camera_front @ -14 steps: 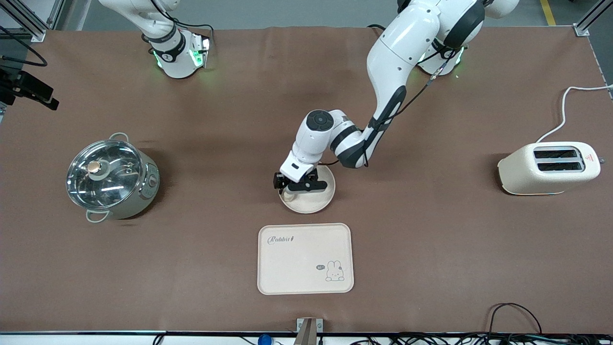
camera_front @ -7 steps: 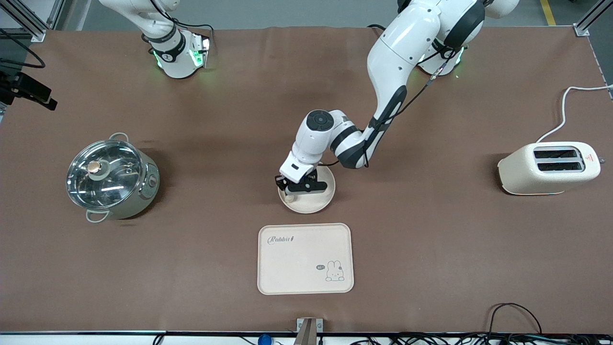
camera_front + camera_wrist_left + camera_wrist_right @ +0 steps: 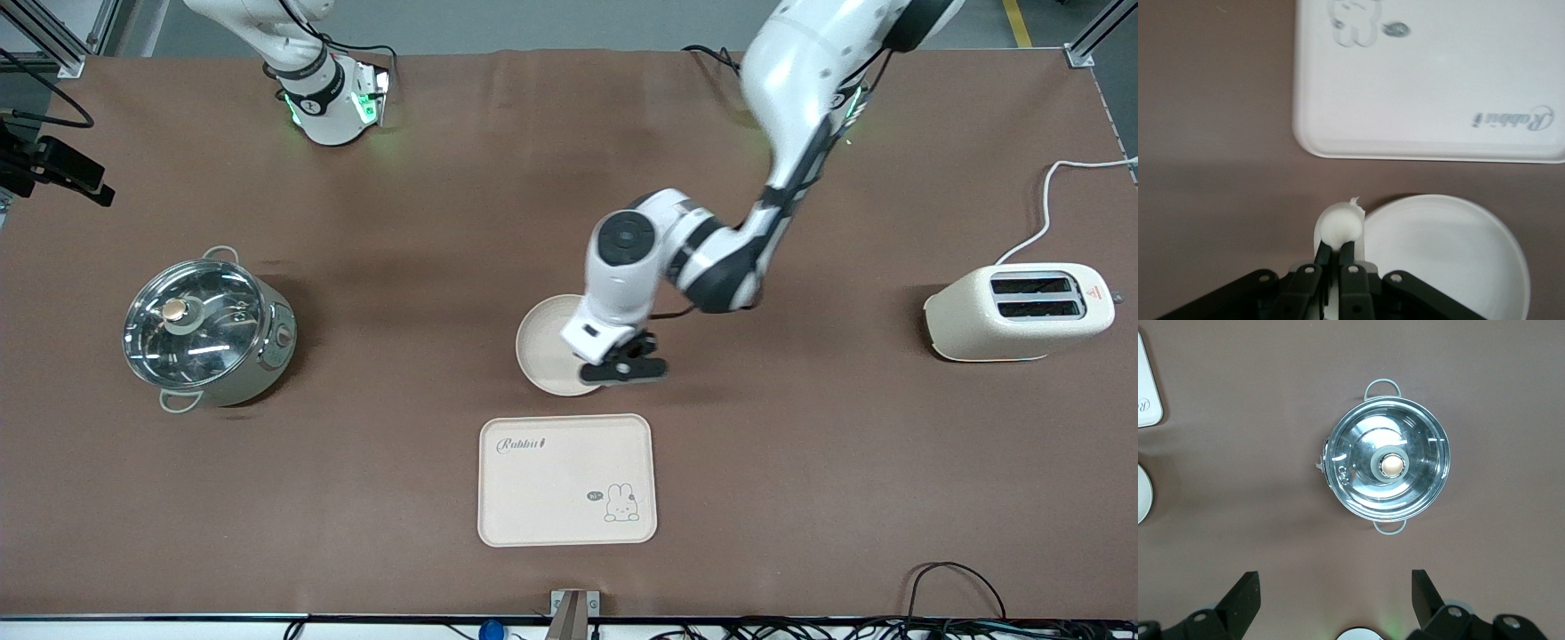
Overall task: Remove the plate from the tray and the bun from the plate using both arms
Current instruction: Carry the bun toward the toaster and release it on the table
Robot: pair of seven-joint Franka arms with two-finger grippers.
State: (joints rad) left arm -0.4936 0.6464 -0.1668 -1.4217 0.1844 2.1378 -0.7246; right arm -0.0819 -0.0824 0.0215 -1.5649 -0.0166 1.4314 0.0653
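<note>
**Left gripper holds the bun at the plate's rim**

Front view: the left gripper (image 3: 613,366) hangs over the plate's (image 3: 547,347) edge toward the tray (image 3: 567,478); the bun is hidden here. Bare table lies between plate, pot (image 3: 206,331) and toaster (image 3: 1018,311).

Left wrist view: the fingers (image 3: 1350,255) pinch the bun (image 3: 1341,225), raised just outside the plate's (image 3: 1451,253) rim, near the tray's (image 3: 1431,80) edge.

Right wrist view: the right gripper (image 3: 1335,600), jaws spread wide, waits over the pot (image 3: 1388,467).

Glossy metal pot (image 3: 209,333) with glass lid; matt brown table cover (image 3: 400,222); smooth plate (image 3: 547,342).
</note>
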